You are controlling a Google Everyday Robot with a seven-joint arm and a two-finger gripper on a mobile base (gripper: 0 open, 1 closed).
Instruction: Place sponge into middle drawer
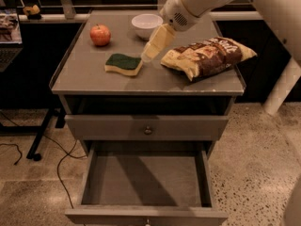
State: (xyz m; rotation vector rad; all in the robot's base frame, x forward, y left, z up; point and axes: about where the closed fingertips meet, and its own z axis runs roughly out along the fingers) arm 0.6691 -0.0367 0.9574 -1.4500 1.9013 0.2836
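Note:
The sponge [124, 63], pale yellow with a dark green top, lies flat on the cabinet top left of centre. My gripper [147, 55] hangs from the white arm [188, 6] and points down and left. Its tip is just right of the sponge's right end, well above the surface. It holds nothing that I can see. The middle drawer [146, 180] is pulled out wide open below, grey and empty inside, its front edge at the bottom of the view. The drawer one tier higher [146, 127] is closed, with a round knob.
A red apple [100, 35] and a white bowl [146, 23] stand at the back of the cabinet top [80, 74]. A crinkled snack bag [207, 56] lies to the right of the gripper. Cables and a stand leg [42, 135] are on the floor at the left.

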